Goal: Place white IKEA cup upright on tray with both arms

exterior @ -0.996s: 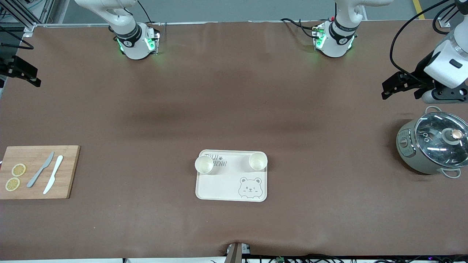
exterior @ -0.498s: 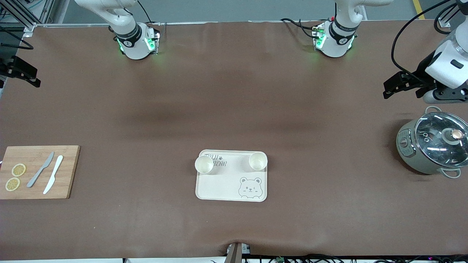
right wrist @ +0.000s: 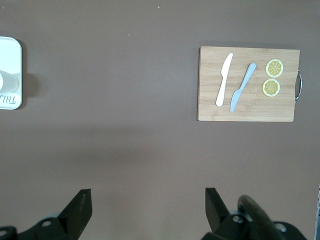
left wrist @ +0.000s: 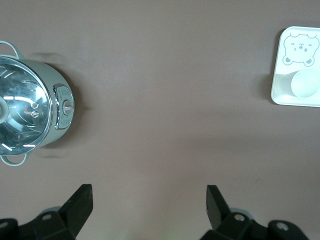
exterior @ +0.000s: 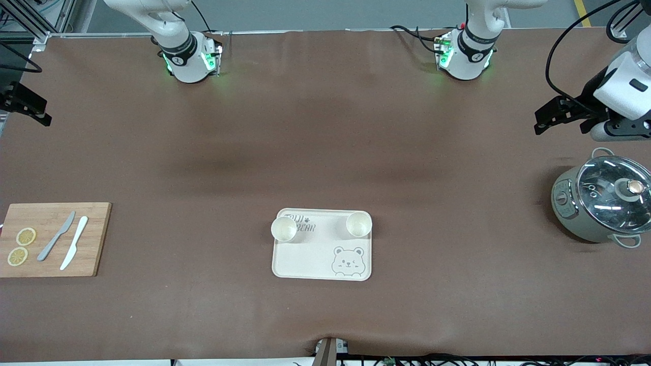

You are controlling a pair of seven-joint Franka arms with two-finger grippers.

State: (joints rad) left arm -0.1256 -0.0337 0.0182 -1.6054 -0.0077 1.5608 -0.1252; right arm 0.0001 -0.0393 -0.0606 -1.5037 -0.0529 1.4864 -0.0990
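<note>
Nearest the front camera lies the tray (exterior: 322,259), cream with rounded corners, a bear face drawn at one corner and grey lettering along its farther edge. Both white cups stand on it, mouths up: one cup (exterior: 284,229) at the farther corner toward my right arm's end, the other cup (exterior: 359,224) at the farther corner toward my left arm's end. They are small, plain and round, and I judge them light, stiff and smooth, likely to chip if knocked; I would pinch one across the rim or around the wall, gently. The job looks done. Farther off at either end of the tabletop (exterior: 325,142), both arms wait: my left claw (left wrist: 149,200) hangs over bare tabletop near the pot (exterior: 600,204), fingers apart and empty; my right claw (right wrist: 148,200) hangs near the board (exterior: 53,239), fingers apart, empty too.
</note>
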